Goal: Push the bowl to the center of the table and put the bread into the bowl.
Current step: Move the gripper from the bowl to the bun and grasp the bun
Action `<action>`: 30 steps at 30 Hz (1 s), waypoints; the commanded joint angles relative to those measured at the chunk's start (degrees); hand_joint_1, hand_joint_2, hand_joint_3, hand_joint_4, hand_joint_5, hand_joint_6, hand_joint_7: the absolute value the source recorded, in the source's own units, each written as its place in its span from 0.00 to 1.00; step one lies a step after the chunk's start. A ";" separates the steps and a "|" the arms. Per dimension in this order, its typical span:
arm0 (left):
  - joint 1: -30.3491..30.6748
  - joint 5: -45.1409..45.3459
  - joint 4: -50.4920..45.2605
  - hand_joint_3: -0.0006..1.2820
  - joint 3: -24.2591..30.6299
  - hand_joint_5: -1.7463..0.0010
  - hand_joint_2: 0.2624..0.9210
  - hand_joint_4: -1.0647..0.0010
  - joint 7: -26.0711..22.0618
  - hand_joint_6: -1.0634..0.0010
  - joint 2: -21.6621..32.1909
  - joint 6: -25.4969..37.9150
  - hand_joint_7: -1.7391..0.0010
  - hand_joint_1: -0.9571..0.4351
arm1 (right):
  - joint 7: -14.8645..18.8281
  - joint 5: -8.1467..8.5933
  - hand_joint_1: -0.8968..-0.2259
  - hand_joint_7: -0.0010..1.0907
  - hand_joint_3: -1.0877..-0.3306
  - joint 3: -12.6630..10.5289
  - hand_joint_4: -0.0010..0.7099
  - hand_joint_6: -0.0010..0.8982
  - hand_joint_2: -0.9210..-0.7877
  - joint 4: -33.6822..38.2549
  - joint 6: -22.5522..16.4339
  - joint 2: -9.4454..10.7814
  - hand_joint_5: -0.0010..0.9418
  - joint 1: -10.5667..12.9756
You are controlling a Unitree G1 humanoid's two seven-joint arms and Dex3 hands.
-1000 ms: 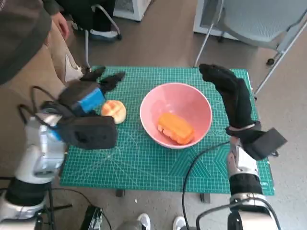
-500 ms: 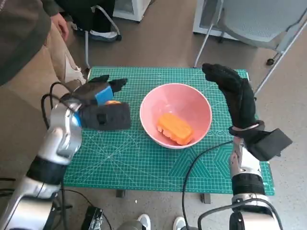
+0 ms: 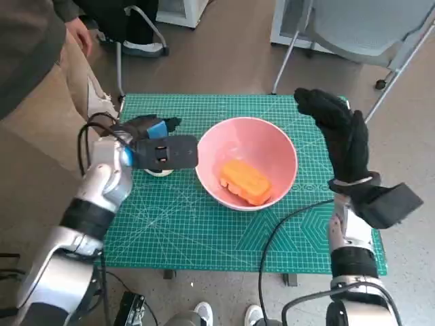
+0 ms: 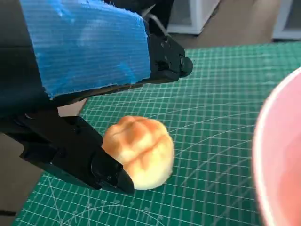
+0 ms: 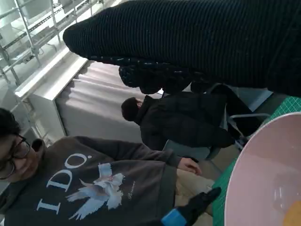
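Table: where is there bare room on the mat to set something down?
The mat is bare along its near edge, in front of the bowl, and in the far strip behind it. It is crowded on the left, where the left hand hovers over the bun beside the bowl.

Green mat [image 3: 204, 224] (chair [image 3: 353, 27] beyond).

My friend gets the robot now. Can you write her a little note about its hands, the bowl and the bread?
Left hand: over the round bread, fingers on both sides of it, one touching it; not lifted. A firm grip cannot be told.
Right hand: open, raised beside the bowl, holding nothing.
Bowl: near the middle of the green mat, an orange bread already inside.
Round bread: on the mat beside the bowl.
Done: the push looks finished.
Left: grip the round bread, lift it, drop it in the bowl.
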 commanded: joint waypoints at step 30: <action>-9.41 0.91 23.19 0.00 -7.63 0.99 0.65 0.92 1.19 0.84 -4.26 -4.10 1.00 0.56 | -0.67 -0.48 0.28 0.38 0.36 -0.14 0.19 0.00 0.00 -0.18 1.21 -0.37 0.00 2.20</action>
